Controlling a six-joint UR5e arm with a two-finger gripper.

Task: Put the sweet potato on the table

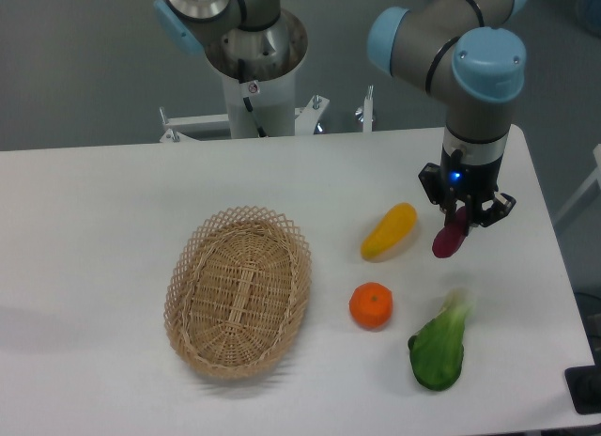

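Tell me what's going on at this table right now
A single robot arm's gripper is holding a small dark purple sweet potato by its upper end, with the lower end pointing down toward the white table; whether it touches yet is hard to tell. A yellow vegetable lies just to the left in the picture, an orange and a leafy green vegetable sit nearer the camera, and a wicker basket rests further left, empty.

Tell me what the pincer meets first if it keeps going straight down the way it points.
The pincer points down at the table and is shut on the sweet potato, so the vegetable's lower tip would likely touch bare white tabletop first. Nothing else seems to lie under it.
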